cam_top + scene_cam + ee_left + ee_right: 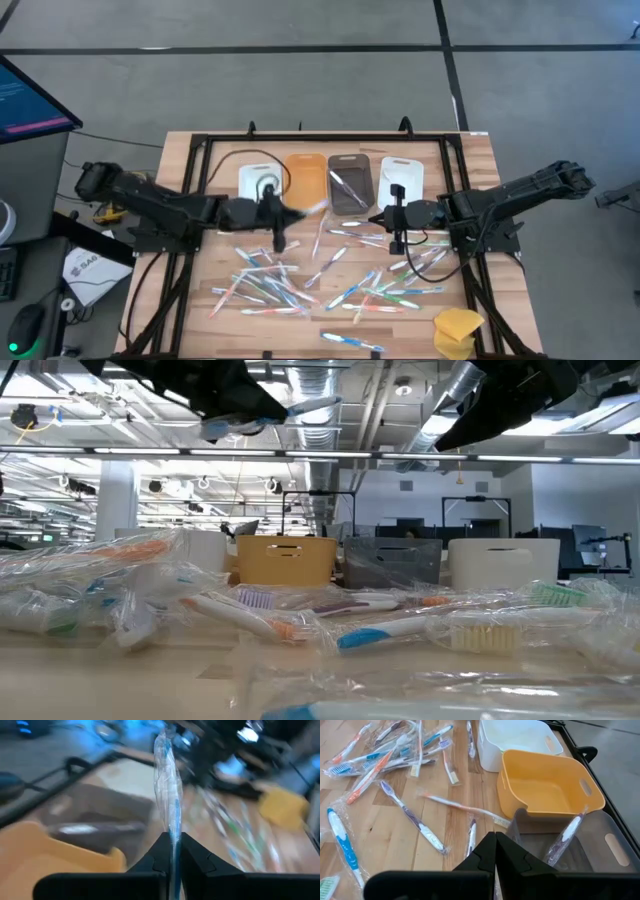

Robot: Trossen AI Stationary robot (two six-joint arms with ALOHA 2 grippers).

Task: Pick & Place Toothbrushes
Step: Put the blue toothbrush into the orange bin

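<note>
Left gripper (174,851), fingers pressed together on a blue-handled toothbrush in crinkled clear wrapper (169,795), raised just at 6 o'clock of the smooth orange plastic bin (305,178). Right gripper (495,851), fingers closed with nothing between them, sits at 6 o'clock of the white bin (401,178). Remaining wrapped toothbrushes (300,285) are scattered over the pale wooden table (185,150); one stands tilted in the translucent grey bin (600,850).

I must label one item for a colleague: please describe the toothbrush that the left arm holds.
Find the row of four bins at the table's far edge. Just before the orange bin, the left tool holds a blue-handled toothbrush in clear wrap, the only one lifted off the table.
</note>
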